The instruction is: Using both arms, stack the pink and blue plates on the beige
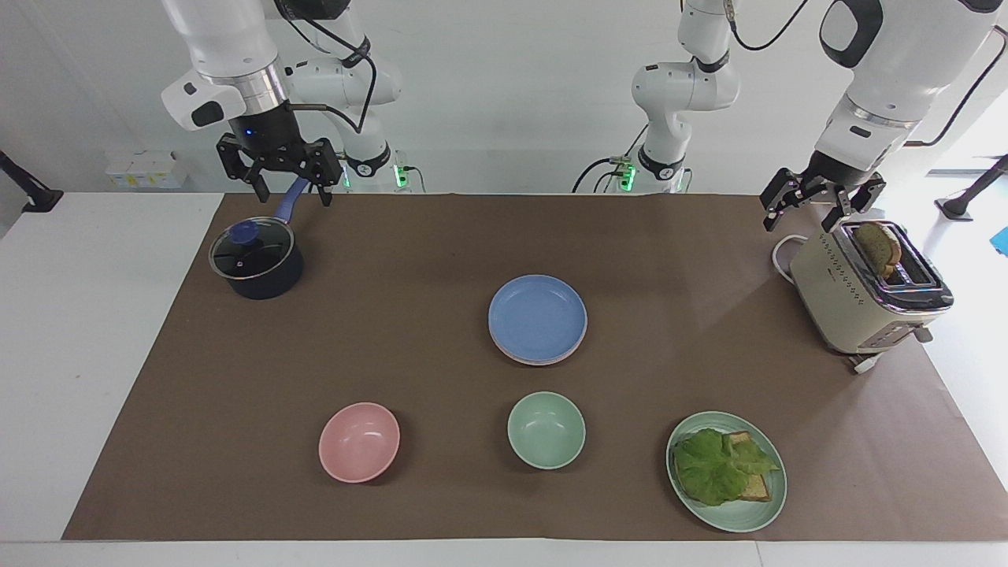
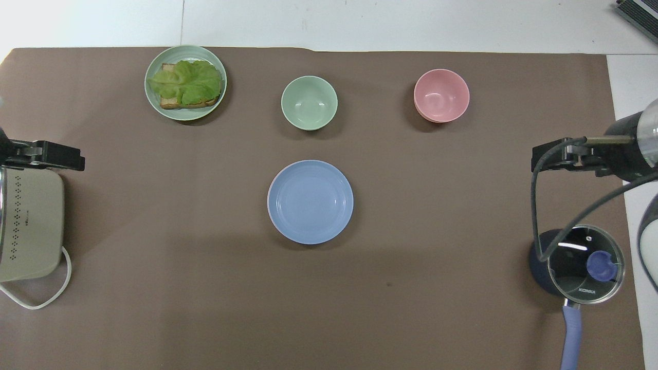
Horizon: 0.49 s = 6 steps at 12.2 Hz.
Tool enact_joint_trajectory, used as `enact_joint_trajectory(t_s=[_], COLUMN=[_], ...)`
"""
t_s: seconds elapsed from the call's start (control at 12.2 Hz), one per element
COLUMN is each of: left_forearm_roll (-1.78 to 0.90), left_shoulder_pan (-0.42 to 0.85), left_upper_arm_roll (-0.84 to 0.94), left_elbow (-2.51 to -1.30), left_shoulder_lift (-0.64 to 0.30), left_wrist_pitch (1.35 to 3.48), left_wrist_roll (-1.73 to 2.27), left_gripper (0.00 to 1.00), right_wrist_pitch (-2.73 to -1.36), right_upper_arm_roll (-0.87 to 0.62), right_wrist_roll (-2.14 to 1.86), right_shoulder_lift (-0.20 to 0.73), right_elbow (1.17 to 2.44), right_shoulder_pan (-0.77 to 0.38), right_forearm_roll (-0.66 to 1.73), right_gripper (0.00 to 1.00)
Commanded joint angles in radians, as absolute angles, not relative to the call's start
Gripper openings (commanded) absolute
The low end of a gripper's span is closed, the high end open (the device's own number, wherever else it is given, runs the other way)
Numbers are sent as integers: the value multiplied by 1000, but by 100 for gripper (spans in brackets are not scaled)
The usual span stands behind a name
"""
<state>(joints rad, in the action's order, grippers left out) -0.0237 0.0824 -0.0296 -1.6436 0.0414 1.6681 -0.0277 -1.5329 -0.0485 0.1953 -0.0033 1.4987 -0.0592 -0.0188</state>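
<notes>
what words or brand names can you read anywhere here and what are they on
"KONKA": printed in white on the glass lid of the dark blue saucepan, by the rim on its handle side.
A short line of small print on the side of the cream toaster: too small to read.
No text shows on the blue plate, the bowls, the green plate or the brown mat.

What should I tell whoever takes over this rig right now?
Left gripper: open, holding nothing, up over the toaster.
Right gripper: open, holding nothing, up over the mat near the saucepan.
Blue plate tops a stack mid-mat; a pink plate's rim shows under it. Beige plate is not visible, presumably at the bottom.
Done: stacking looks finished.
Left: probably nothing; confirm the beige plate is underneath.
</notes>
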Motion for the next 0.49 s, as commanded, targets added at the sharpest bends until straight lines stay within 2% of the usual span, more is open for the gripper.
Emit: enact_joint_trajectory(t_s=[0.0, 0.41], left_forearm_roll=[-11, -11], left_shoulder_pan=[75, 75], left_upper_arm_roll=[-25, -25], left_elbow=[-1638, -1638], left_shoulder_lift=[43, 43], left_wrist_pitch=[1651, 1651], left_wrist_roll=[-38, -38], left_gripper=[100, 100], right_wrist_pitch=[-1502, -1496], right_upper_arm_roll=[-46, -44], right_wrist_roll=[176, 173], right_shoulder_lift=[-6, -18], right_elbow=[1486, 1508], right_shoulder_pan=[-58, -55], right_forearm_roll=[-14, -12], right_gripper=[100, 100])
